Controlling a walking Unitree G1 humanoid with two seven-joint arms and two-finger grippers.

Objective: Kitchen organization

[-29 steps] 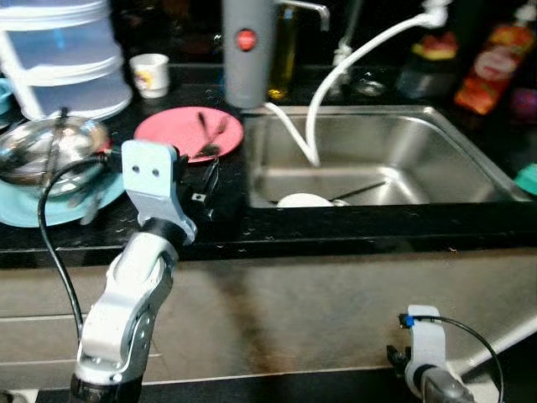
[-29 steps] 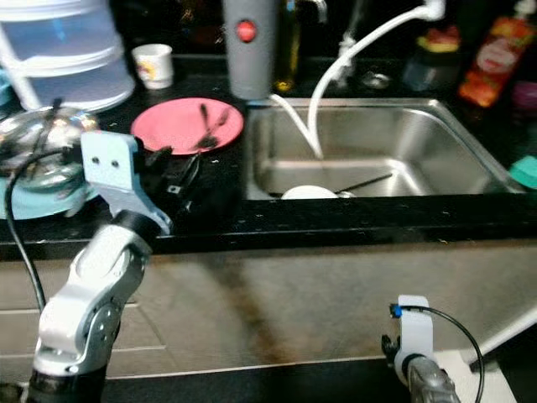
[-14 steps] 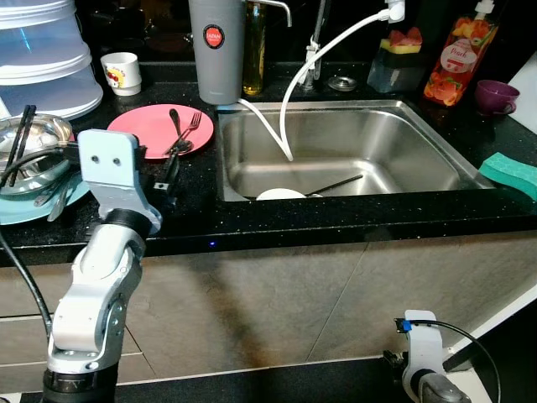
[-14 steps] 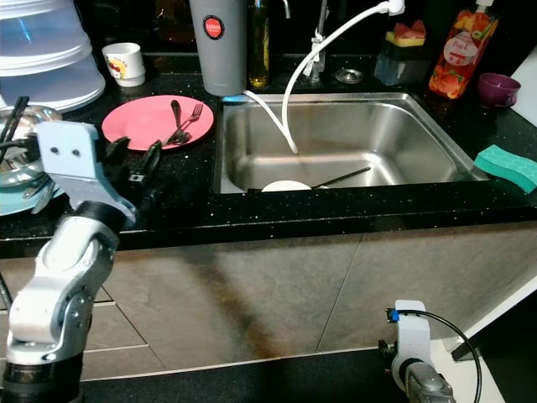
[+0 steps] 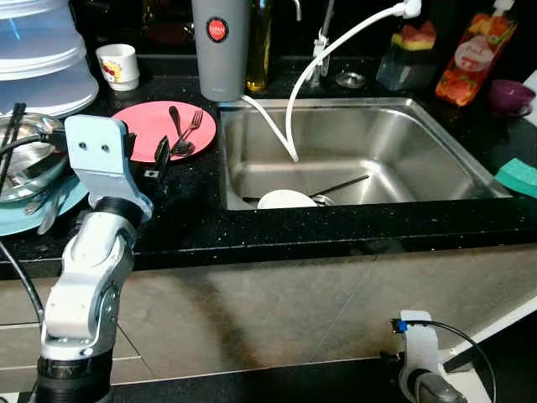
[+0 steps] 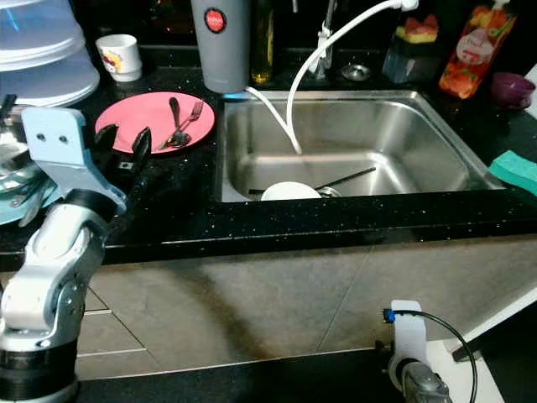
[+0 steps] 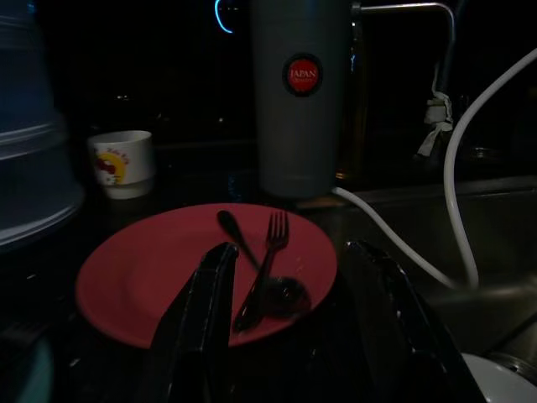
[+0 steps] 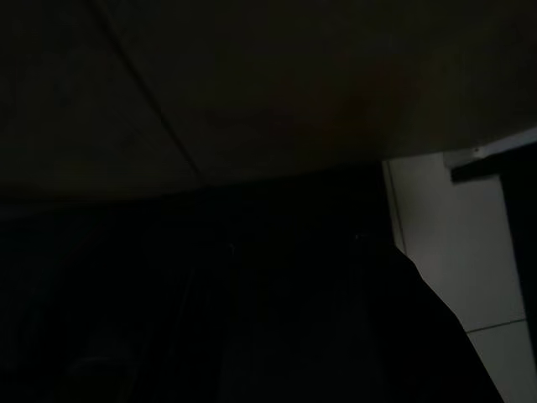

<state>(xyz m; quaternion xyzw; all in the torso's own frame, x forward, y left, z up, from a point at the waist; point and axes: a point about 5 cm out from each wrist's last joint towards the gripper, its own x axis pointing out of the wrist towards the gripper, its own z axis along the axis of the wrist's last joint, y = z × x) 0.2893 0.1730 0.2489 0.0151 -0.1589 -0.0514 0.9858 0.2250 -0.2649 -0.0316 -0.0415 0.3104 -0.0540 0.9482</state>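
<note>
A pink plate (image 5: 143,136) lies on the black counter left of the sink, with a dark fork (image 5: 190,128) and spoon (image 5: 175,124) crossed on it. My left gripper (image 5: 144,154) hovers at the plate's near edge, open, with nothing between its fingers. In the left wrist view its fingers (image 7: 204,311) frame the plate (image 7: 151,269), and the fork (image 7: 270,252) lies just ahead of them. A white bowl (image 5: 285,200) and a dark utensil sit in the steel sink (image 5: 403,151). My right gripper (image 5: 418,369) hangs idle low by the cabinet.
A grey jug (image 5: 220,46) and a small cup (image 5: 117,65) stand behind the plate. A steel bowl with chopsticks (image 5: 25,155) sits on a teal plate at far left, before clear stacked containers (image 5: 42,50). A white hose (image 5: 289,126) drops into the sink. A green sponge (image 5: 520,175) lies right.
The camera view has shifted and steadied. My left gripper has moved forward a little, from the bare counter up to the pink plate's near edge, still open.
</note>
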